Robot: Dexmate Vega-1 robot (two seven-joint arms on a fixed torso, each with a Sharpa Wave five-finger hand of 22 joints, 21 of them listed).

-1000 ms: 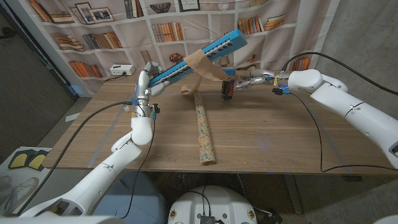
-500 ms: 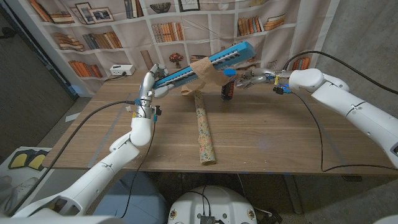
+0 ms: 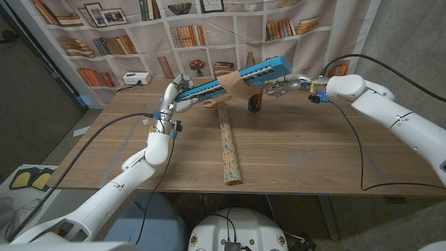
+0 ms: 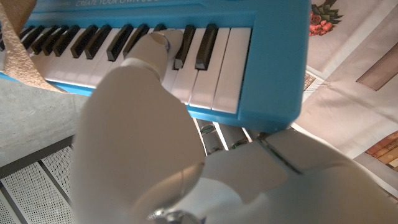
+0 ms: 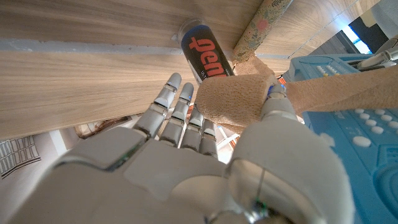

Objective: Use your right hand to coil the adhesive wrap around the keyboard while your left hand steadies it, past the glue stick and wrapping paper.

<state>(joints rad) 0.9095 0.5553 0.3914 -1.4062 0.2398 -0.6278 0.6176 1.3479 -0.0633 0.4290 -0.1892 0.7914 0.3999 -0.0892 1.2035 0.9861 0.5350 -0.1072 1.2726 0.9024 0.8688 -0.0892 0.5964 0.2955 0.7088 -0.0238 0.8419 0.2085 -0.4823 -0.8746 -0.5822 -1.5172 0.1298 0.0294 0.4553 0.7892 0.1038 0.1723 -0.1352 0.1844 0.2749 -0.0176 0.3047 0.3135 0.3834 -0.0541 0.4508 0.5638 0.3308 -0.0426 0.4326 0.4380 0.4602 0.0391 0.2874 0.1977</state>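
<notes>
My left hand (image 3: 177, 94) grips one end of a blue toy keyboard (image 3: 239, 77) and holds it off the table, tilted up toward the right; in the left wrist view a finger (image 4: 152, 50) presses its keys (image 4: 112, 43). Tan adhesive wrap (image 3: 232, 89) is wound around the keyboard's middle, with a loose tail hanging to the table. My right hand (image 3: 280, 86) holds the wrap roll (image 5: 231, 101) beside the keyboard's raised end. A black glue stick (image 3: 254, 103) stands just below it. A patterned wrapping paper roll (image 3: 229, 143) lies lengthwise mid-table.
A bookshelf-print curtain (image 3: 111, 35) hangs behind the table. A white power box (image 3: 136, 78) sits at the back left. A black cable (image 3: 359, 150) hangs from my right arm across the table's right side. Bare wood (image 3: 313, 153) stretches to the right of the paper roll.
The keyboard's raised end has dropped lower and swung right. My right hand has risen and closed in on that end with the wrap roll. The wrap now sits tighter on the keyboard.
</notes>
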